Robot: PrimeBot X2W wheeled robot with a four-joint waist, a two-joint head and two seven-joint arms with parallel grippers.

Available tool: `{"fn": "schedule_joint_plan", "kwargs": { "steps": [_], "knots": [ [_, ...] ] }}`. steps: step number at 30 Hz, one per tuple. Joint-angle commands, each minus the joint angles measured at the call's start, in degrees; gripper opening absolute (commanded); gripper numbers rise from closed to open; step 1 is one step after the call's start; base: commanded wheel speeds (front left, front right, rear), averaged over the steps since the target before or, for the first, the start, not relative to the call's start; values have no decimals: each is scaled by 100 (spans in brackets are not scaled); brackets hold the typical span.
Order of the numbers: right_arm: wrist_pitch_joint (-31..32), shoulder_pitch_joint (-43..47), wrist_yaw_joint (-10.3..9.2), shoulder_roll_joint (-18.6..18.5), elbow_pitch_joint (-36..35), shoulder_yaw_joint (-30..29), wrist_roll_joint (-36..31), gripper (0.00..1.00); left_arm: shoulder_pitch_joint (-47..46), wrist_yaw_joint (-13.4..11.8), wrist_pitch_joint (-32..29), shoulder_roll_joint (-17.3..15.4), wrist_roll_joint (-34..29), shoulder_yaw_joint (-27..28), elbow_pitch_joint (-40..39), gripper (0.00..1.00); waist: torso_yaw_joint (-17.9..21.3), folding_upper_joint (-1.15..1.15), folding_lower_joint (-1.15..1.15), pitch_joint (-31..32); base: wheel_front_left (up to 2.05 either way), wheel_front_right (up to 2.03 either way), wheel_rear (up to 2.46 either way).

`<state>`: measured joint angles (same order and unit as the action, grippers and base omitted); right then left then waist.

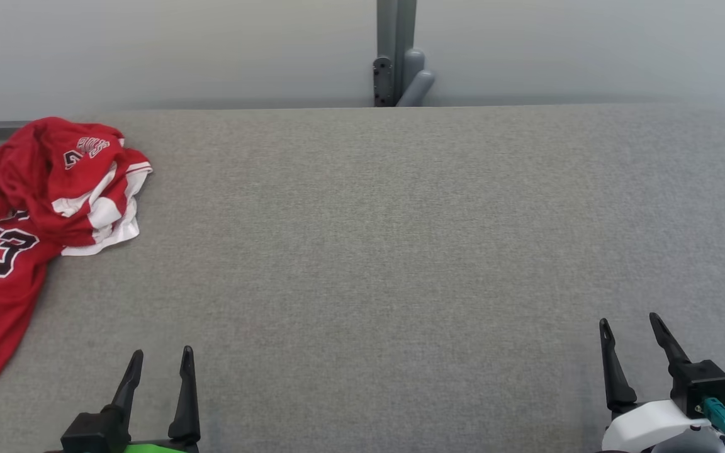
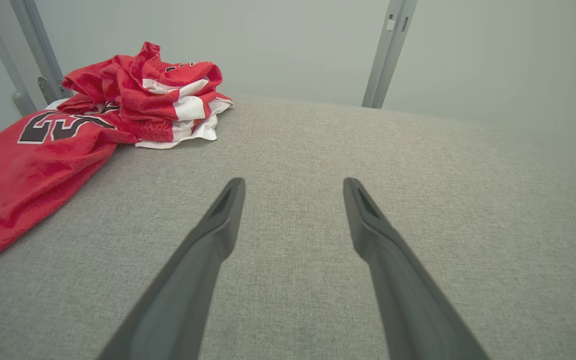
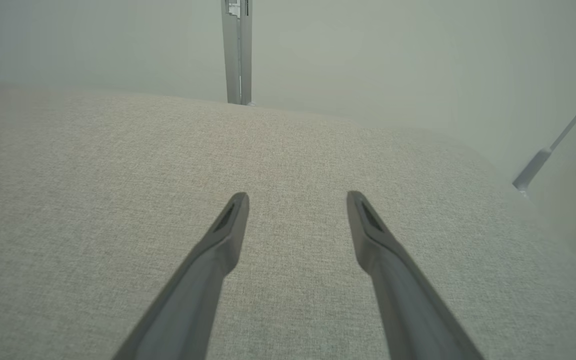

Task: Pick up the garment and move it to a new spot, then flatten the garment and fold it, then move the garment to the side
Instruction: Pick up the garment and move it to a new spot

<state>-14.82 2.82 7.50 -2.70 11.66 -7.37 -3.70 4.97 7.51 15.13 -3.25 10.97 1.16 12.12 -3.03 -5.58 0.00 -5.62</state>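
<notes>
Garment (image 1: pixel 41 182) heaped at far left — left gripper (image 1: pixel 162 350) and right gripper (image 1: pixel 628 318) both spread, empty

You had the garment (image 1: pixel 35 207), a red jersey with white trim and a black 23, lying crumpled on the bench (image 1: pixel 400 251), ahead and well to the left of your left gripper (image 1: pixel 162 352). Its far end was heaped up and its near part lay spread flat.
</notes>
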Motion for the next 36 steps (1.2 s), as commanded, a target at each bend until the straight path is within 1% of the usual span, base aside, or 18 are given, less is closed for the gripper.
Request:
{"fn": "schedule_joint_plan", "kwargs": {
  "steps": [1,5,9,11,14,19,25,28,31,34,36],
  "knots": [
    [-36,81,-2,-10,5,16,33,100,-37,-1,4,-17,-6,-4,32,100,-356,0,0,62,0,0,0],
    [-36,176,-2,-10,43,83,86,100,52,-1,4,-63,-39,6,67,100,-954,0,0,182,0,0,0],
    [-36,156,-2,-11,93,296,146,100,250,-1,3,-92,-68,141,84,100,-1533,0,0,319,0,0,0],
    [-36,104,-2,-9,120,443,185,100,359,-1,4,-102,-78,224,74,100,-1741,0,0,378,0,0,0],
    [-36,31,-3,-10,155,649,255,100,502,-1,4,-101,-90,315,60,100,-1945,0,0,433,0,0,0],
    [-36,-15,-3,-13,163,856,343,100,608,-1,4,-96,-76,384,20,100,-2037,0,0,437,0,0,0],
    [-36,2,-3,-17,143,906,330,100,456,-1,4,-66,-1,496,-1,100,-1911,0,0,250,0,0,0],
    [-36,-102,-3,-17,91,821,169,100,14,-1,4,-45,184,535,32,100,-1797,0,0,-129,0,0,0],
    [-36,-250,-3,-14,23,719,-31,100,-601,-1,4,-97,397,384,246,100,-1771,0,0,-598,0,0,0],
    [-36,-525,-3,-19,-75,644,-331,100,-1545,-1,3,-266,665,106,694,100,-1780,0,0,-1224,0,0,0],
    [-36,-752,-3,-34,-163,633,-525,100,-2319,-1,-115,-322,1000,-67,1148,100,-1793,0,0,-1669,0,0,0]
  ]
}}
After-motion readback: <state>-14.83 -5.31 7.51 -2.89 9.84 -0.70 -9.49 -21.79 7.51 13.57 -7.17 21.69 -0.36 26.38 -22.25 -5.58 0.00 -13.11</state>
